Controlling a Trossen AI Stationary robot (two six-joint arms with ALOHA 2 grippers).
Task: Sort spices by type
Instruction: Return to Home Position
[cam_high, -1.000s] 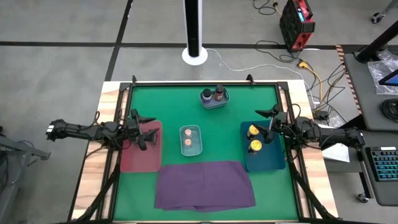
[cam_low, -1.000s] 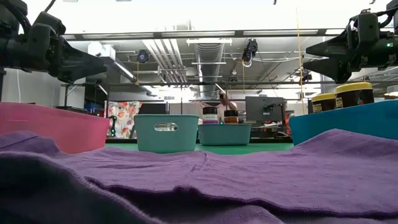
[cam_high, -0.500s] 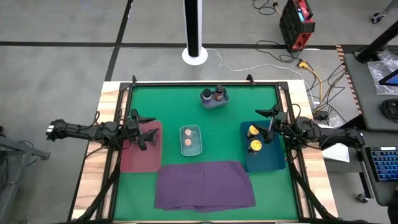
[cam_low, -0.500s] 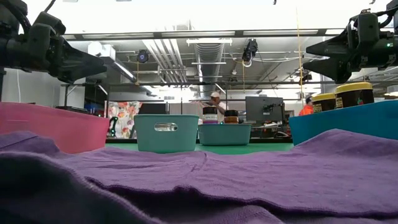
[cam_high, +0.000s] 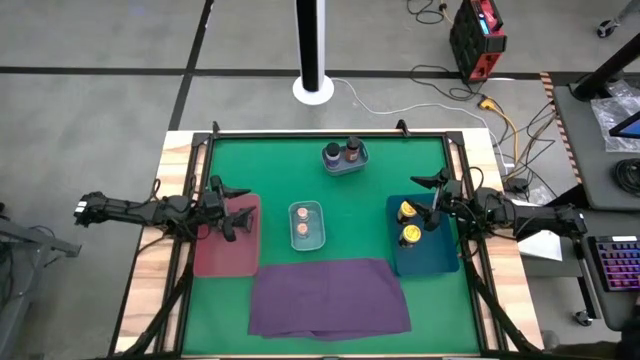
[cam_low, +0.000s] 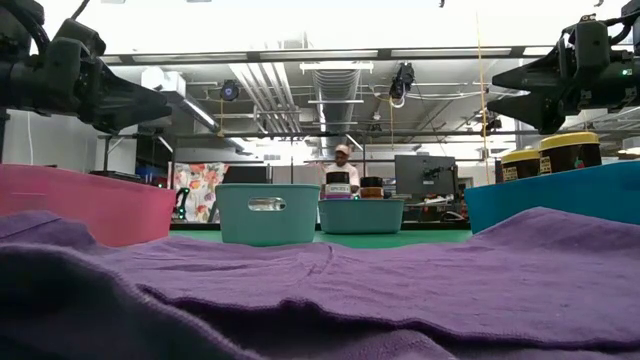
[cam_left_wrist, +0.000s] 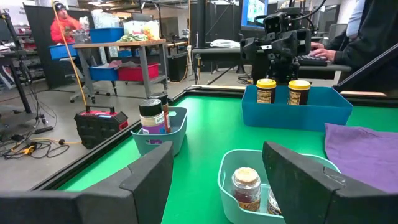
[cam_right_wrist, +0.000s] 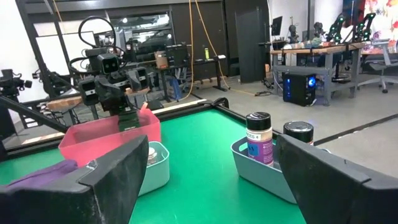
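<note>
Spices stand grouped by kind: two yellow-lidded jars (cam_high: 411, 235) upright in the blue bin (cam_high: 440, 262) at the right edge of the desk (cam_high: 365, 200), two brownish-topped jars (cam_high: 302, 230) in the pale bin (cam_high: 322, 238) mid-desk, and two dark-topped jars (cam_high: 352, 152) in the small bin (cam_high: 345, 170) at the far edge. Over the pink bin (cam_high: 215, 262) hovers the left end effector (cam_high: 236, 207), fingers partly open and holding nothing; I cannot make out what lies in that bin. Above the blue bin hangs the right end effector (cam_high: 428, 200), fingers likewise apart. The left arm (cam_high: 130, 210) and right arm (cam_high: 530, 215) stretch in level from opposite sides.
</note>
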